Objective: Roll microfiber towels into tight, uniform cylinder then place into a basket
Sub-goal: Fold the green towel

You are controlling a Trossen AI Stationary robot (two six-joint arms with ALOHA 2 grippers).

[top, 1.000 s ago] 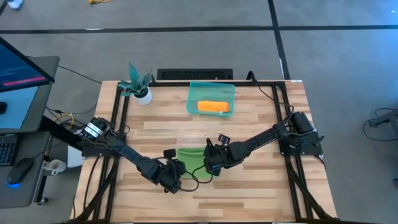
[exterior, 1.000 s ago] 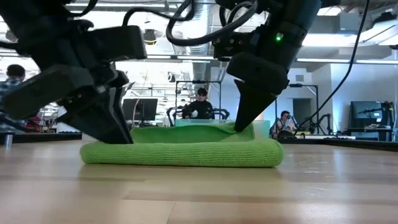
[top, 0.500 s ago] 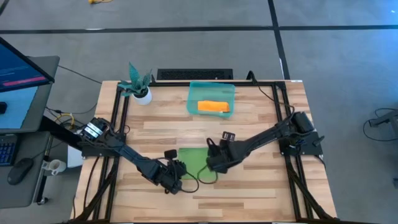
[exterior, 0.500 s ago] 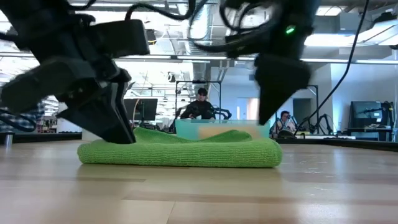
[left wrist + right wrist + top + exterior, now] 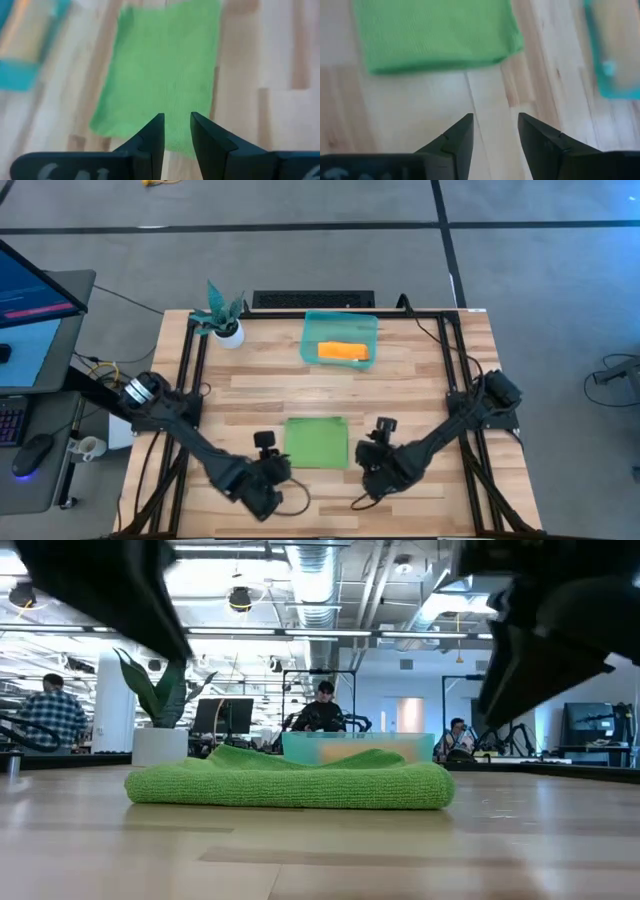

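Note:
The green microfiber towel [image 5: 316, 442] lies folded flat on the wooden table, just near of its middle; it also shows in the low view [image 5: 290, 783]. An orange towel [image 5: 344, 352] lies inside the teal basket [image 5: 312, 330] at the far middle. My left gripper [image 5: 272, 470] hovers off the green towel's near left corner, its fingers a little apart and empty [image 5: 177, 122]. My right gripper [image 5: 368, 463] hovers off the near right corner, open and empty [image 5: 495, 122]. Neither touches the towel.
A potted plant [image 5: 222, 320] stands at the table's far left corner. A black bar [image 5: 312, 300] lies along the far edge. Bare wood [image 5: 420, 370] lies left and right of the towel. People show in the room beyond [image 5: 322, 710].
Both grippers have left the green towel, risen and drawn back toward the table's near edge, the left toward the near left, the right toward the near right. The towel has stayed on the table where it was.

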